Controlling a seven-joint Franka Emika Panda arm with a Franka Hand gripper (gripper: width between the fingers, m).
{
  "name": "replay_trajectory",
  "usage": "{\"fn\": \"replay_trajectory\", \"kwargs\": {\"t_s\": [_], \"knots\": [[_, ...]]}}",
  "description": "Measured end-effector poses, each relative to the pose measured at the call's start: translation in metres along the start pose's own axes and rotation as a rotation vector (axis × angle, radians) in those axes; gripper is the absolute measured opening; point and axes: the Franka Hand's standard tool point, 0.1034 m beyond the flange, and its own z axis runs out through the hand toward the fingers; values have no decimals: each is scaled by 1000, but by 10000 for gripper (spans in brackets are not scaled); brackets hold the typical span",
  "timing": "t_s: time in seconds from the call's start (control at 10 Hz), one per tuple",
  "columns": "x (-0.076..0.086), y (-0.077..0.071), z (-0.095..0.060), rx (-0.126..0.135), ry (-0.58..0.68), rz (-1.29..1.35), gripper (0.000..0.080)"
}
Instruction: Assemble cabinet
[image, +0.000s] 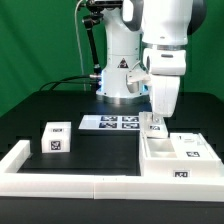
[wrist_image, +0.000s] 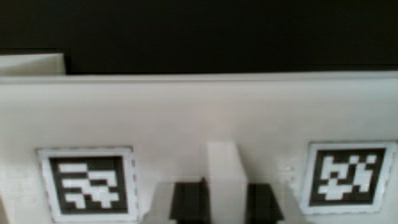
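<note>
The white cabinet box body (image: 180, 160) lies on the black table at the exterior view's right, open side up, with flat panels and tags on it. My gripper (image: 155, 122) points straight down at its far left corner. In the wrist view a white door panel fills the lower two thirds of the picture, with a square tag (wrist_image: 86, 180) on one side and another tag (wrist_image: 349, 172) on the other. My gripper (wrist_image: 222, 205) has its dark fingers (wrist_image: 187, 205) tight on either side of a thin white upright handle of the door panel. A small white tagged block (image: 55, 138) stands apart at the exterior view's left.
The marker board (image: 112, 122) lies flat behind the parts, in front of the arm's base (image: 118, 82). A long low white border rail (image: 60, 183) runs along the front and turns back at the exterior view's left. A green curtain closes the back.
</note>
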Motion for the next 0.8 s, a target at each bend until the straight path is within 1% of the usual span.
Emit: {"fn": "replay_trajectory", "kwargs": {"t_s": [0.8], "knots": [[0,-1,1,2,0,1,70]]}}
